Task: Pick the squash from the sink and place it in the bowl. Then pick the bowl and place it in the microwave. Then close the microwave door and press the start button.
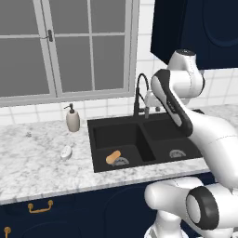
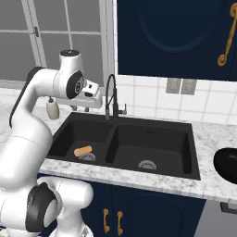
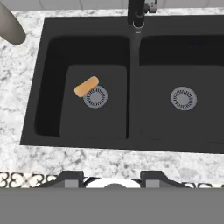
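Stubby orange-tan squash point(image 3: 86, 86) lying on the floor of the left basin of the matte black two-basin sink point(image 3: 132, 131), touching the round steel drain point(image 3: 95, 96). Two-finger gripper point(image 3: 113, 178) hovering high above, well apart; jaws apparently parted, holding nothing. Glossy black round bowl point(image 2: 227, 164) on the speckled marble counter point(image 2: 210, 134), right of the sink.

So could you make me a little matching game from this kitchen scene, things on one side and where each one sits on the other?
Things:
1. squash
2. bowl
3. soap dispenser
4. faucet

Places:
A. on the counter to the right of the sink
B. behind the divider between the two basins
C. in the left basin, beside its drain
D. on the counter to the left of the sink, near the window

Pairs: 1-C, 2-A, 3-D, 4-B
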